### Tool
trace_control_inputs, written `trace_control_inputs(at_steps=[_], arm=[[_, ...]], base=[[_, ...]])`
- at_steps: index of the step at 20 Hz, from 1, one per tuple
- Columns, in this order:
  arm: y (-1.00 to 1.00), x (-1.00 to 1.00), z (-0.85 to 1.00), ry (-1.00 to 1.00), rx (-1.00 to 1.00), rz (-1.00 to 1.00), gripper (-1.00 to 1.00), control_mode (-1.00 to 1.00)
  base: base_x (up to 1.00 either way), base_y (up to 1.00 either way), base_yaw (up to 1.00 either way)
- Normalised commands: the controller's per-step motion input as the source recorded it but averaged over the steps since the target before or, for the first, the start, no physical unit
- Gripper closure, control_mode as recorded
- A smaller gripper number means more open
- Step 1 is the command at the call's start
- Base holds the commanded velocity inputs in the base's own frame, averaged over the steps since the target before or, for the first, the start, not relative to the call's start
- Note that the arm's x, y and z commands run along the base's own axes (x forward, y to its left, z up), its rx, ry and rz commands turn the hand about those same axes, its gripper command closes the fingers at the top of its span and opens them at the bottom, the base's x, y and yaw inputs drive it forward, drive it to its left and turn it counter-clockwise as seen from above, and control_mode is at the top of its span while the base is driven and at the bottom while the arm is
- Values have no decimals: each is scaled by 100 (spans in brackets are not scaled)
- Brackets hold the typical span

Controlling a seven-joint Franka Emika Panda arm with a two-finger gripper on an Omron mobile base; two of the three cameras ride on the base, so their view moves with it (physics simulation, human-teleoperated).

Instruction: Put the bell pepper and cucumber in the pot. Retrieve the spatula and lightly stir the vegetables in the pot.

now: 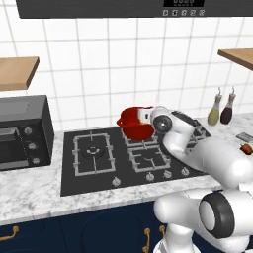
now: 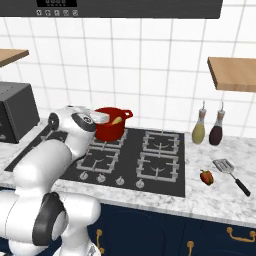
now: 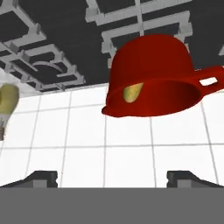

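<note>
The red pot (image 2: 111, 128) stands on the rear middle burner of the hob. A yellow-green cucumber (image 2: 117, 120) lies inside it and also shows in the hand view (image 3: 132, 92), where the pot (image 3: 153, 74) appears upside down. My gripper (image 3: 113, 178) is open, with nothing between its fingertips, and sits close beside the pot's rim (image 1: 132, 118). The small red bell pepper (image 2: 206, 177) rests on the marble counter right of the hob. Just beyond it lies the spatula (image 2: 229, 170), slotted head toward the wall.
Two bottles (image 2: 198, 131) (image 2: 217, 130) stand by the wall right of the hob. A black toaster oven (image 1: 22, 132) sits on the counter at the left. Wooden shelves (image 2: 232, 72) hang on the tiled wall, with a range hood overhead.
</note>
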Motion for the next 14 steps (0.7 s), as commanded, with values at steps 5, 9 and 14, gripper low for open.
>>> trace_control_inputs(at_steps=[5, 9, 14], arm=[[-15, -48, 37, 32, 12, -2, -100, -100], [-31, -37, 37, 26, 4, 0, -100, -100], [-69, -43, 5, 21, 0, 0, -100, -100]], base=[[0, 0, 0], [0, 0, 0], [0, 0, 0]])
